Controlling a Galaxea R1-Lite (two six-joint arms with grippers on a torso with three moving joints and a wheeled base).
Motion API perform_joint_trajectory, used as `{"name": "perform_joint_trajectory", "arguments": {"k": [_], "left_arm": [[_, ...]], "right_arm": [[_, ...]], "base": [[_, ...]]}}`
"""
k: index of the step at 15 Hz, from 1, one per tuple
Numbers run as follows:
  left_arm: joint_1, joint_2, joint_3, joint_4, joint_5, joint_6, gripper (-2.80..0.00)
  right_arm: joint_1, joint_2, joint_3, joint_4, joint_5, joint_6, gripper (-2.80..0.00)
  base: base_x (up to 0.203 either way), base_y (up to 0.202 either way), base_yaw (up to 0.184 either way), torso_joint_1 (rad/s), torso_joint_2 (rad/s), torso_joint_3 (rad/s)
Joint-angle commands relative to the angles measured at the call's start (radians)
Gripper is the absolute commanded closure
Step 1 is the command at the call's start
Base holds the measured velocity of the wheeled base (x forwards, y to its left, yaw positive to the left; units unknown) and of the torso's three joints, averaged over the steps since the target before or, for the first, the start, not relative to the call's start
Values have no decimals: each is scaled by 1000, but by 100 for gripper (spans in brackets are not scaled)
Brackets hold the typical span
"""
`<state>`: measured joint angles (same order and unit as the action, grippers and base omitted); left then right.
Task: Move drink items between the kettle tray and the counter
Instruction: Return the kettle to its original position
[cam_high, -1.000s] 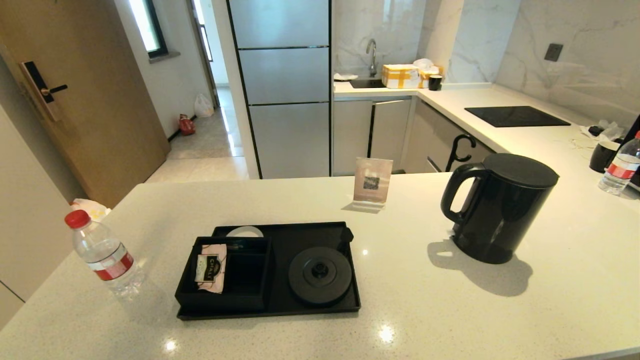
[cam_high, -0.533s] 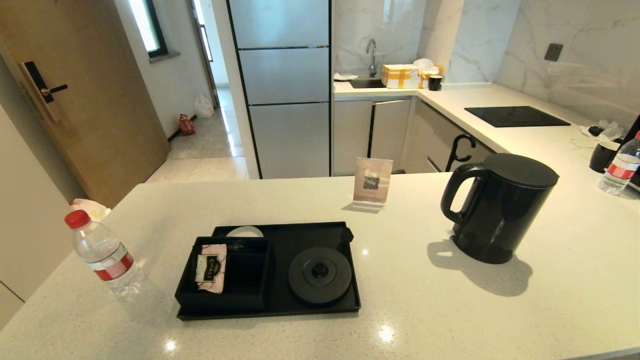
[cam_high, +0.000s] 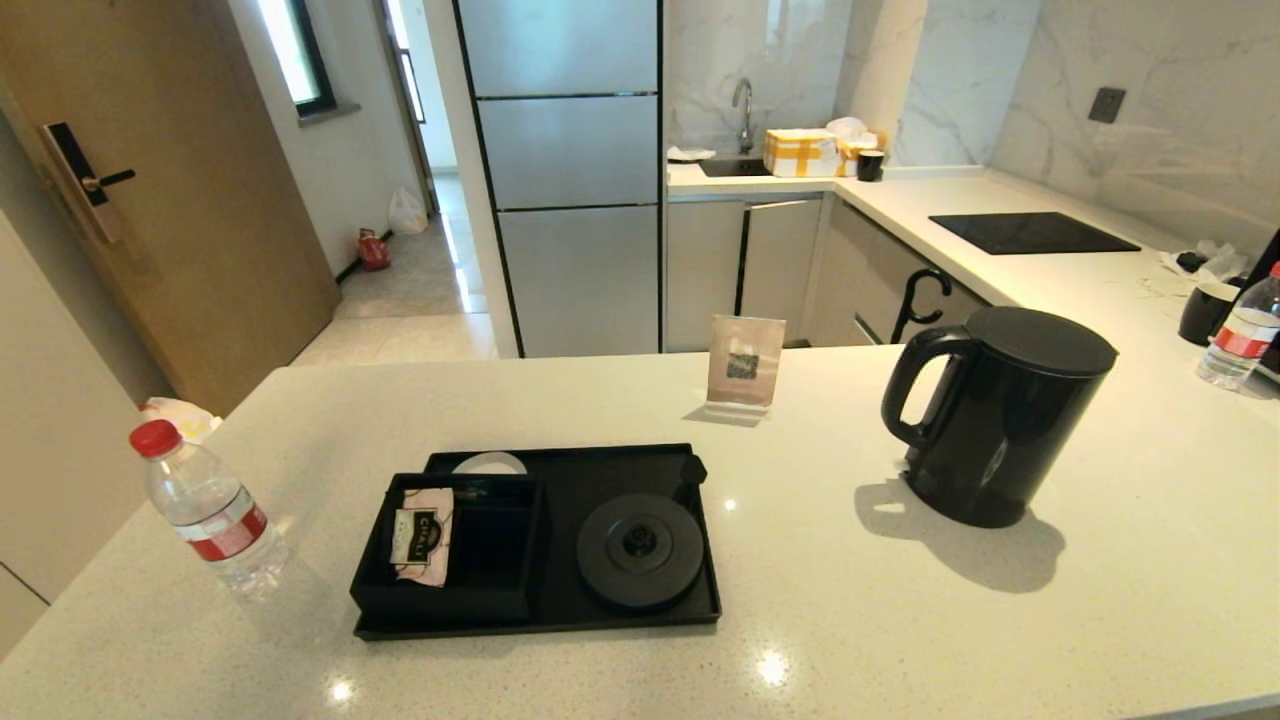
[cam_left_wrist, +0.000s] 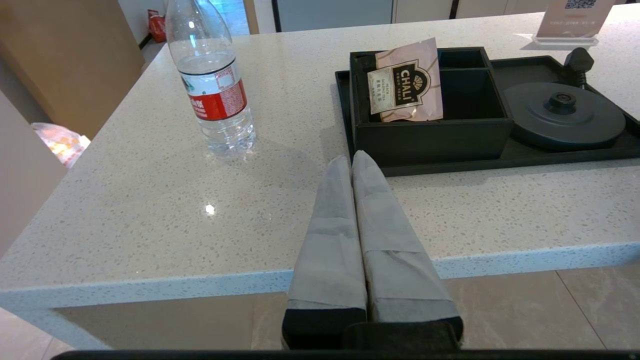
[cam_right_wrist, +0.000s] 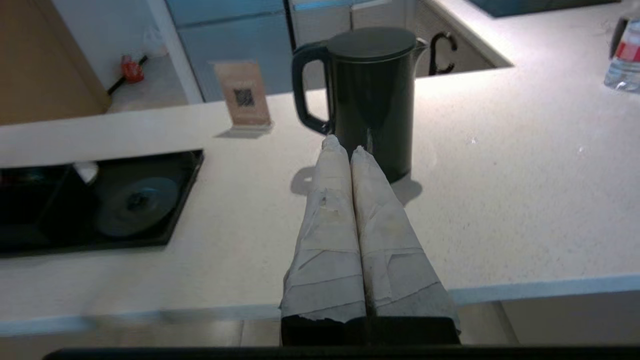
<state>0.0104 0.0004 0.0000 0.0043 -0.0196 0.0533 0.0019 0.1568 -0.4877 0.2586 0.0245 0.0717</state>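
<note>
The black kettle tray (cam_high: 560, 628) (cam_left_wrist: 500, 167) lies on the pale counter (cam_high: 800, 620), holding its compartment box (cam_high: 500, 560) and the bare round kettle base (cam_high: 640, 550) (cam_left_wrist: 562, 115). A clear water bottle (cam_high: 205, 510) (cam_left_wrist: 212, 85) with a red cap stands on the counter left of the tray. The tall black kettle (cam_high: 995, 415) (cam_right_wrist: 372, 100) stands on the counter to the tray's right. Neither arm shows in the head view. My left gripper (cam_left_wrist: 351, 159) is shut and empty at the counter's near edge, before the tray. My right gripper (cam_right_wrist: 344, 145) is shut and empty, short of the kettle.
A pink tea sachet (cam_high: 422, 535) leans in the compartment box. A small QR sign stand (cam_high: 745, 365) sits behind the tray. At the far right are a second bottle (cam_high: 1240, 335), a squat black mug (cam_high: 1205, 310) and the black cooktop (cam_high: 1030, 232).
</note>
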Motion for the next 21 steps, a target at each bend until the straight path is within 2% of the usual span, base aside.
{"name": "perform_joint_trajectory", "arguments": {"k": [1, 2, 3, 4, 6, 9, 11, 14, 16, 18, 21], "left_arm": [[0, 0, 0, 0, 0, 0, 0], [0, 0, 0, 0, 0, 1, 0], [0, 0, 0, 0, 0, 0, 0], [0, 0, 0, 0, 0, 0, 0], [0, 0, 0, 0, 0, 0, 0], [0, 0, 0, 0, 0, 0, 0], [0, 0, 0, 0, 0, 0, 0], [0, -2, 0, 0, 0, 0, 0], [0, 0, 0, 0, 0, 0, 0], [0, -2, 0, 0, 0, 0, 0], [0, -2, 0, 0, 0, 0, 0]], "right_arm": [[2, 142, -262, 390, 47, -6, 0], [3, 190, -332, 534, 101, -23, 0], [4, 233, -366, 608, 171, -52, 0], [4, 267, -363, 626, 196, -75, 0], [6, 327, -324, 611, 223, -95, 0], [6, 474, -284, 488, 289, -95, 0], [7, 501, -265, 429, 315, -92, 0], [28, 727, -220, 217, 333, -58, 0], [64, 916, -179, -17, 333, -6, 0], [112, 1071, -153, -277, 302, 61, 0], [192, 1277, -140, -526, 185, 115, 0]], "base": [[0, 0, 0, 0, 0, 0], [0, 0, 0, 0, 0, 0], [0, 0, 0, 0, 0, 0], [0, 0, 0, 0, 0, 0], [0, 0, 0, 0, 0, 0], [0, 0, 0, 0, 0, 0], [0, 0, 0, 0, 0, 0], [0, 0, 0, 0, 0, 0], [0, 0, 0, 0, 0, 0], [0, 0, 0, 0, 0, 0], [0, 0, 0, 0, 0, 0]]}}
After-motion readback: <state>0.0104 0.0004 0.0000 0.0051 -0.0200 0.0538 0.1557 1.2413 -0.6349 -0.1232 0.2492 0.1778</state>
